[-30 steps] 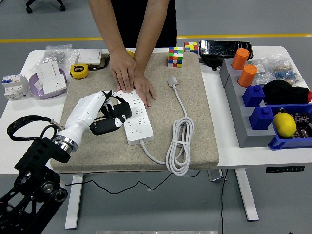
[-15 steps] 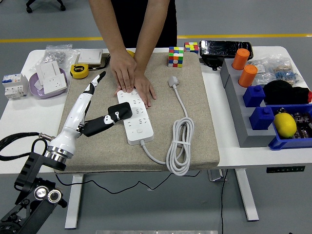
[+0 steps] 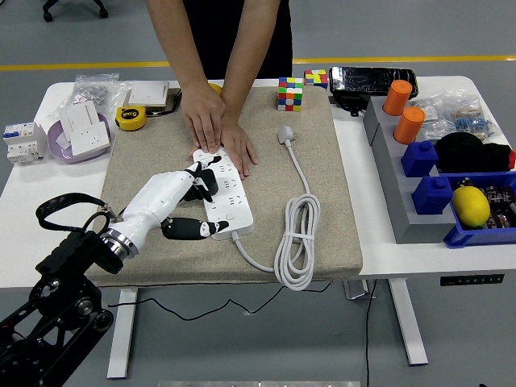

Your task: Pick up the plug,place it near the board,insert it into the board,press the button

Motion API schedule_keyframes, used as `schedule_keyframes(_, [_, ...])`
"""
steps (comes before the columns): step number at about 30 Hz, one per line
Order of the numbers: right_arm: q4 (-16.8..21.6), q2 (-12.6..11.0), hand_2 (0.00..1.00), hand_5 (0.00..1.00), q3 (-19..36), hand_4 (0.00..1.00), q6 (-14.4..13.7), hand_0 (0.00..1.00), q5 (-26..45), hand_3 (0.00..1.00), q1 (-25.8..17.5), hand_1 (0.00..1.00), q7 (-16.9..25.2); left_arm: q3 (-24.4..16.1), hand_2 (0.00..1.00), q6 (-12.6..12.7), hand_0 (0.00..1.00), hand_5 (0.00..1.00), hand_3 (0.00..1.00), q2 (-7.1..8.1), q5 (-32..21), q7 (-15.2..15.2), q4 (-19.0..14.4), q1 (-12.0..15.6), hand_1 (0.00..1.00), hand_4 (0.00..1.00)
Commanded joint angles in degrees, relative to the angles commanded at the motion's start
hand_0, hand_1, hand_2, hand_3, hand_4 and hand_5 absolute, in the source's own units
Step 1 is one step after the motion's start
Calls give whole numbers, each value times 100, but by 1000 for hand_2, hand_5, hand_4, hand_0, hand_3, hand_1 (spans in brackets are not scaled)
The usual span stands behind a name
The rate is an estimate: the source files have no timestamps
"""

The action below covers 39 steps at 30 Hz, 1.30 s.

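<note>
Left robot hand [image 3: 187,201], fingers closing around a small black adapter, at the left edge of the strip [image 3: 226,196], long axis near-to-far; plug [image 3: 285,135] well right and farther; person's hands [image 3: 219,133] pin the far end.

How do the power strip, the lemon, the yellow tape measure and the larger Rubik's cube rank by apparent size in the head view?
1. power strip, clearly largest.
2. lemon.
3. larger Rubik's cube.
4. yellow tape measure.
Lemon, cube and tape measure look close in size, and the lemon sits nearer the camera, so their order is unsure.
</note>
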Motion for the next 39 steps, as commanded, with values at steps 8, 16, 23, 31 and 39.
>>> schedule_keyframes(8, [0,-4,744,896,1,998,6,824,0,783,13,747,-8,518,140,-574,158,28,854,22,327,278,442,-410,51,574])
schedule_keyframes(16, [0,3,744,896,9,998,10,824,-10,782,13,748,-10,706,140,-662,147,2,818,6,366,302,672,-478,46,516])
schedule_keyframes(23, [0,3,744,896,8,998,6,822,2,782,31,747,-1,706,141,-602,149,2,810,-7,382,277,828,-494,45,507])
schedule_keyframes(31, [0,8,744,895,27,998,7,823,-12,782,23,747,-2,690,140,-596,148,2,800,-16,395,273,944,-516,45,495])
schedule_keyframes(39, [0,16,744,896,38,998,8,823,-20,782,21,748,0,715,140,-592,146,2,790,-43,401,280,1000,-501,45,490])
